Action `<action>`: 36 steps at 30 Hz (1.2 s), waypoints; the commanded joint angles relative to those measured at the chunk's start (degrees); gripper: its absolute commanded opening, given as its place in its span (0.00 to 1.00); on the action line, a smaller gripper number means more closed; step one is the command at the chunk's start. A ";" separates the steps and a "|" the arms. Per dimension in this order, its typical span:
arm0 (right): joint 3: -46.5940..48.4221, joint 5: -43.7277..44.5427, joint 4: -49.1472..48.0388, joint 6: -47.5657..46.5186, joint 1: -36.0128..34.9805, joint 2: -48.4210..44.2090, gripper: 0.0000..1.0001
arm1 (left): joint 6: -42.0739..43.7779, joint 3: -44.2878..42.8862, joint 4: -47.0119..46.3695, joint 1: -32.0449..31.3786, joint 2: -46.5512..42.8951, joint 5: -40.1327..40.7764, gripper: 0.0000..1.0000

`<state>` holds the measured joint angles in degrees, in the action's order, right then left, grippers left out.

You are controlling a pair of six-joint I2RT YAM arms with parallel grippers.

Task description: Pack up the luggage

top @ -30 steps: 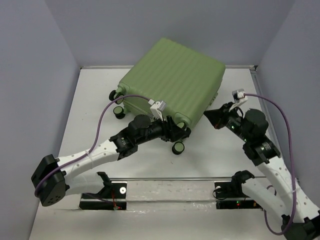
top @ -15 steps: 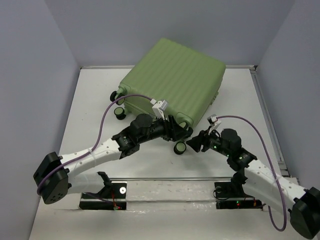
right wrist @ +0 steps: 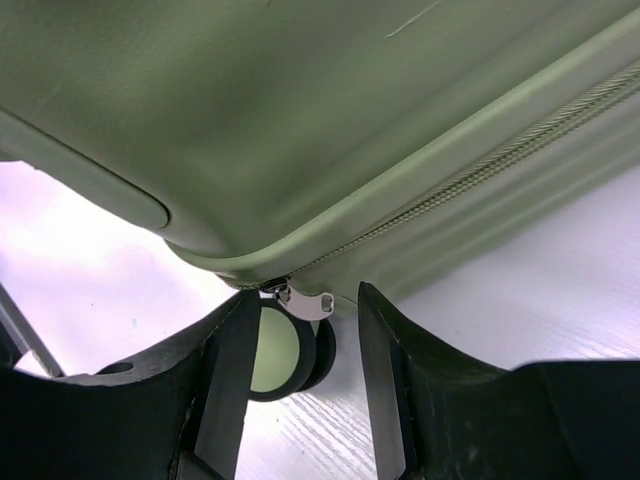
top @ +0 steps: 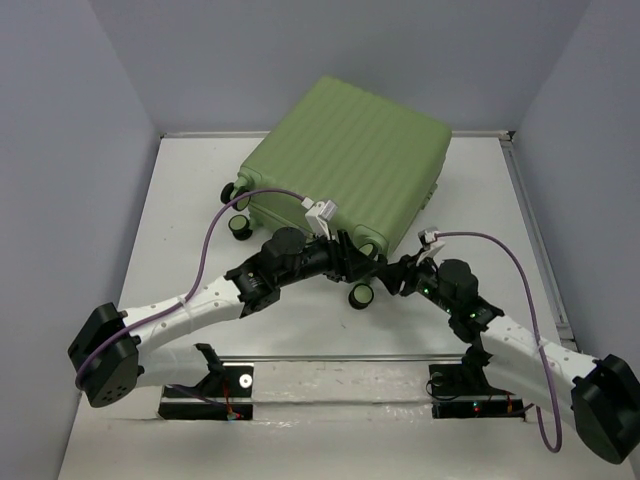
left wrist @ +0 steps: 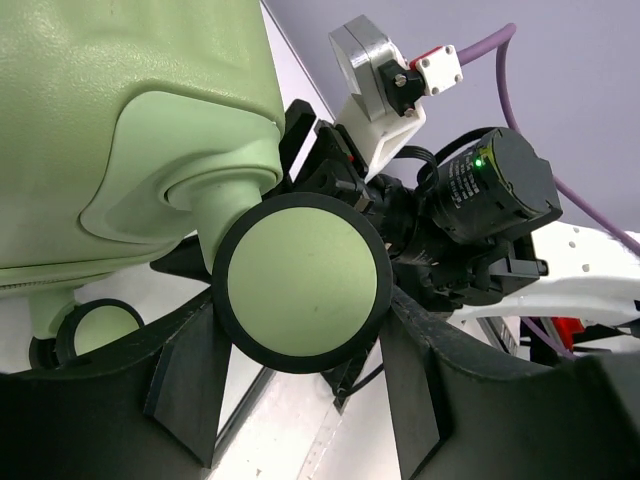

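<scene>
Luggage (left wrist: 90,90) wheel (left wrist: 300,270) in left end effector (left wrist: 302,310)

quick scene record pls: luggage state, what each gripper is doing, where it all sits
luggage: light-green suitcase, closed, lying flat on the table
left gripper: closed around the wheel at the case's near corner
right gripper: open, one finger on each side of the zipper pull, not pinching it
zipper: appears shut along the visible seam
packing: no items to pack in view
</scene>
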<state>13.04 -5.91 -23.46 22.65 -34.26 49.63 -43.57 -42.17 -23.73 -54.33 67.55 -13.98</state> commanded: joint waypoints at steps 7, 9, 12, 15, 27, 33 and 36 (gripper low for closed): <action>0.59 -0.50 -11.41 -1.21 -0.46 4.60 0.44 | -0.99 -3.35 -8.79 -0.43 -1.46 -2.02 0.06; 0.06 -0.07 -12.74 -0.77 -0.46 4.16 0.36 | -0.81 -3.71 -8.79 -0.43 -1.10 -2.37 0.06; -0.73 0.90 -15.29 -0.33 -0.98 3.11 0.19 | -0.90 -3.88 -8.79 -0.43 -0.75 -2.46 0.06; -2.04 1.87 -16.88 0.20 -2.21 1.01 0.07 | -1.07 -4.49 -8.71 -0.43 -0.23 -2.46 0.06; -2.94 32.77 -20.99 0.29 -29.96 2.91 0.07 | -3.62 -19.69 -11.34 -1.04 11.72 -6.94 0.06; 2.95 53.18 -46.45 -9.63 -41.31 24.87 0.07 | -6.17 -26.64 -11.96 -3.41 17.35 -9.22 0.06; 8.83 59.51 -68.24 -22.18 -45.36 39.46 0.07 | -7.58 -29.89 -11.87 -5.08 19.55 -10.54 0.06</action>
<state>10.55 57.78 -59.94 21.76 -68.73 74.48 -45.10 -60.60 -14.68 -55.33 83.79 -22.70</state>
